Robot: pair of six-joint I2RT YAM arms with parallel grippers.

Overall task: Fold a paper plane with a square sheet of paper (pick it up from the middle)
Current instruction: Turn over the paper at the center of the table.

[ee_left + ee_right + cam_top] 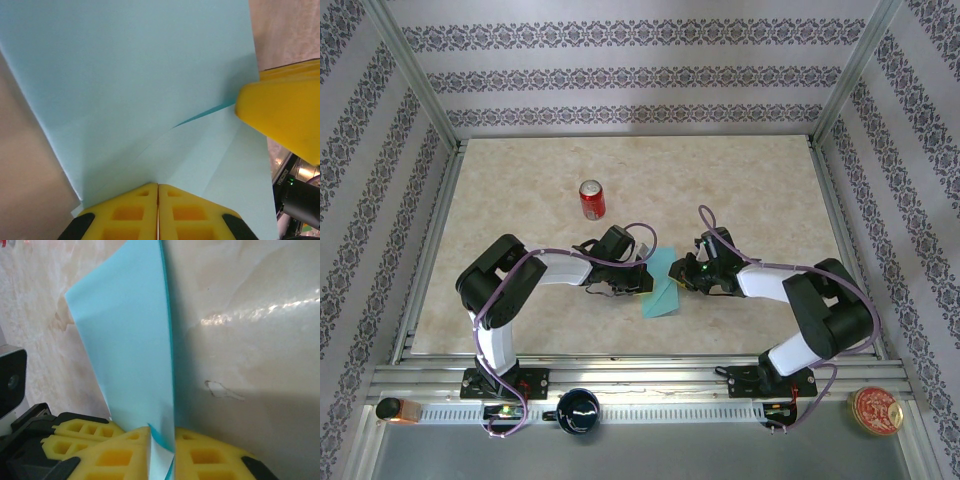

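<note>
From above, the sheet of paper (662, 287) is seen near the middle of the desk (750, 190), between the left hand (642, 282) and the right hand (680, 272). At the left wrist, the left hand is seen closed on a creased corner. At the right wrist, the right hand is seen closing on the folded edge. The paper is judged light, limp and easily torn, so it is best gripped at the stiffer creases.

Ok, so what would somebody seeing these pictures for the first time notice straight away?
First, the turquoise sheet of paper, partly folded and lying mid-table between the two arms, with the left end effector pinching it and the right end effector closing on it with bright yellow pads. Next, the red soda can standing upright behind them on the pale marble-patterned table.
</note>
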